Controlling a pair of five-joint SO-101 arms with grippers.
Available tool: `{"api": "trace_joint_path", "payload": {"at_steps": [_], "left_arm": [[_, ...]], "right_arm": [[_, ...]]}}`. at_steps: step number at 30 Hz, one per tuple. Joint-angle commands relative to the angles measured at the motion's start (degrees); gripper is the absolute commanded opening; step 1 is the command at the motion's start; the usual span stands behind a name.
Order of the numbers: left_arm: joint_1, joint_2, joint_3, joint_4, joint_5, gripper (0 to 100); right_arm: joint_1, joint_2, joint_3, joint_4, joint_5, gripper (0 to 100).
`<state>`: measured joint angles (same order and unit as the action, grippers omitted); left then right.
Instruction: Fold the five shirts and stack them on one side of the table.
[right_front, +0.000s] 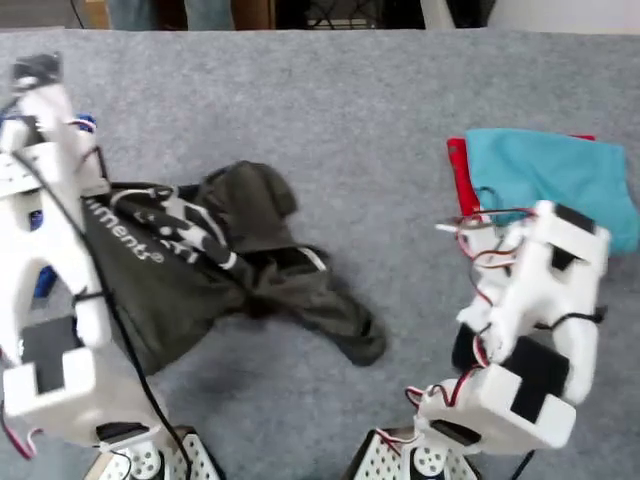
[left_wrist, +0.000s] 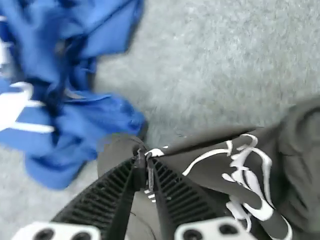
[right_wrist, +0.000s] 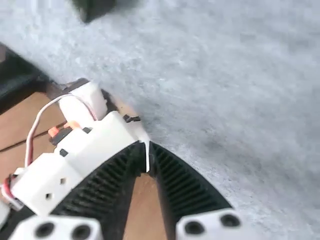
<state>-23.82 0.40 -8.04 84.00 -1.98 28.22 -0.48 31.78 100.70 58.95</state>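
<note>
Tools sit nearest. The right tool (right_wrist: 148, 160) is closed on nothing, hanging over the near edge of the grey surface (right_front: 380, 100). The left tool (left_wrist: 145, 167) is clamped on an edge of the dark shirt (right_front: 190, 290), which lies crumpled left of centre, one sleeve trailing toward the middle. A blue shirt (left_wrist: 75, 125) is heaped just beside that grip. Farther off on the right, a folded teal shirt (right_front: 560, 180) rests on a red shirt (right_front: 458, 175).

Judged from this, the shirt is held at one point only, so a pull would likely drag it as a lump or twist it rather than spread it flat. The blue shirt is close enough to catch and come along. The right arm stands next to the stack, and a careless swing toward the dark shirt could knock it askew.
</note>
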Motion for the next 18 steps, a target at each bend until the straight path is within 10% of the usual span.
{"api": "trace_joint_path", "payload": {"at_steps": [1,8,13,18], "left_arm": [[-0.31,-5.98,-0.66,4.22,-0.09,3],[0.22,-6.51,15.52,-1.14,-0.26,3],[-2.86,-6.68,19.56,-0.35,-6.59,28],[-10.51,-7.38,16.75,-0.18,-6.24,29]], "right_arm": [[-1.67,-2.33,0.31,0.44,0.35,1.5],[-8.44,-2.77,-5.05,0.44,-1.76,4.6],[-28.13,-2.24,-12.44,0.0,-15.21,26.8],[-48.35,-0.84,-25.63,-4.13,-27.16,35.2]]}}
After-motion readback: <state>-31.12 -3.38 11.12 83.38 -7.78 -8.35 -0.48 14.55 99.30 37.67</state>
